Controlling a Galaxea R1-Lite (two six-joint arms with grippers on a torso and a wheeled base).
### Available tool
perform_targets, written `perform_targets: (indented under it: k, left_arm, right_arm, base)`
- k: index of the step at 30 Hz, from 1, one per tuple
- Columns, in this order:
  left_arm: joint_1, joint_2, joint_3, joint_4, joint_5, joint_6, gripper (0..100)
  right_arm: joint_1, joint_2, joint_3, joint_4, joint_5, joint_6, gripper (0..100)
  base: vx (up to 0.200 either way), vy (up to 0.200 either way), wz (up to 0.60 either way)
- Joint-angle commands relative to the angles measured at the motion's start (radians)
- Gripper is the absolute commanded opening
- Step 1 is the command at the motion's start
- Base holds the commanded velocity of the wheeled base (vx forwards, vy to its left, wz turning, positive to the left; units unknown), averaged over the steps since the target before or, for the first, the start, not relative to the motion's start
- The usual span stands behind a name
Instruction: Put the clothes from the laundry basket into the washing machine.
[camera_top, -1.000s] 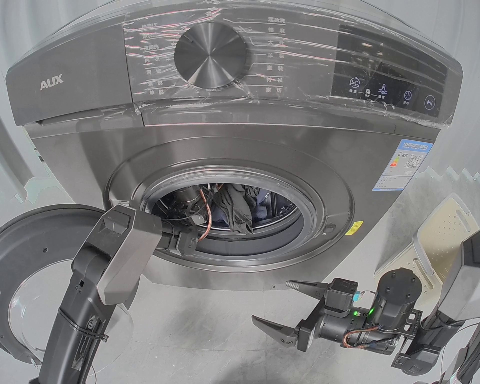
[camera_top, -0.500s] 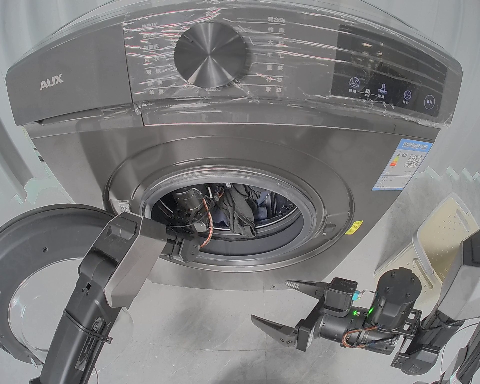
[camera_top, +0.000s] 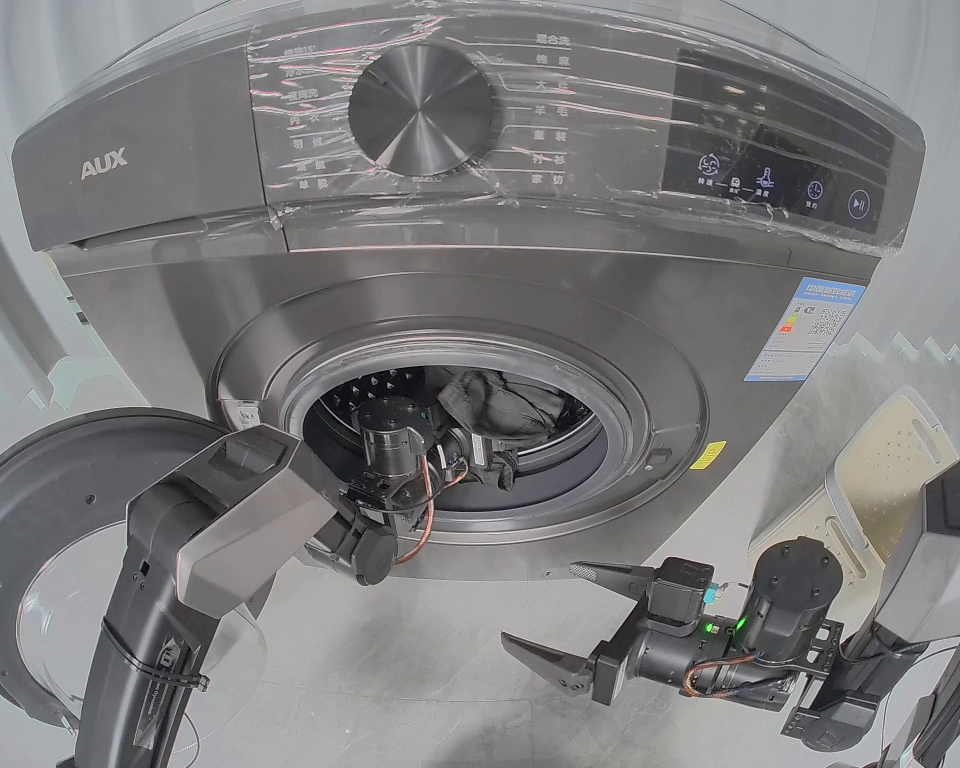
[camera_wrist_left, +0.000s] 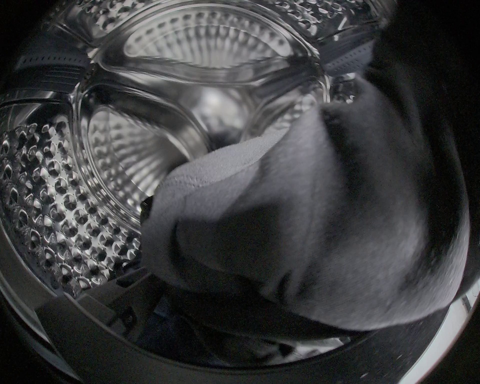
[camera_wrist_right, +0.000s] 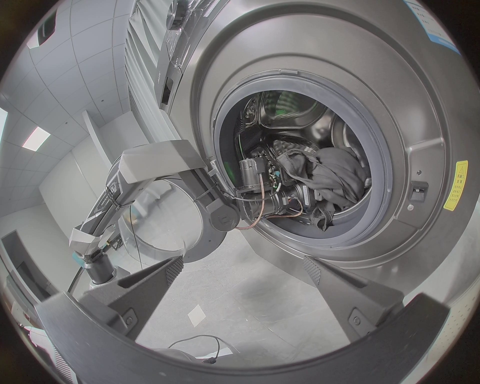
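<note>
The washing machine (camera_top: 480, 290) stands with its round opening (camera_top: 640, 440) facing me. My left arm reaches into the opening, and my left gripper (camera_top: 470, 455) sits just inside the rim. A dark grey garment (camera_top: 505, 405) is bunched over it at the drum mouth. In the left wrist view the grey cloth (camera_wrist_left: 325, 225) hangs close before the camera, with the perforated steel drum (camera_wrist_left: 45, 200) behind it. The right wrist view shows the left gripper (camera_wrist_right: 300, 195) under the garment (camera_wrist_right: 340, 175). My right gripper (camera_top: 542, 605) hovers open and empty above the floor, below and in front of the opening.
The machine's door (camera_top: 70, 540) hangs swung open at the left, behind my left arm. A white perforated laundry basket (camera_top: 885, 480) stands at the right beside my right arm. Grey floor (camera_top: 400, 660) lies free between the two arms.
My left arm has drawn back and down toward the rim, and its wrist has turned. The garment, hanging down before, is now bunched higher in the opening. The right arm kept still.
</note>
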Motion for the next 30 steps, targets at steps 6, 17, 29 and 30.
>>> perform_targets:
  k: [6,17,29,30]
  left_arm:
    - [-0.011,0.034,0.006,0.010,-0.010,0.009,100]
    - [0.024,0.117,-0.280,0.046,0.044,0.029,0]
    - [0.070,0.191,-0.541,0.100,0.125,0.029,0]
    - [0.070,0.192,-0.541,0.100,0.125,0.031,0]
  right_arm:
    - [0.006,0.007,-0.002,-0.002,0.000,0.001,100]
    - [0.006,0.007,-0.008,-0.002,0.000,0.001,100]
    - [0.006,0.007,-0.009,-0.002,0.000,0.001,100]
    - [0.006,0.007,-0.009,-0.002,0.000,0.001,100]
  base:
    - [0.000,0.000,0.00]
    - [0.000,0.000,0.00]
    - [0.000,0.000,0.00]
    - [0.000,0.000,0.00]
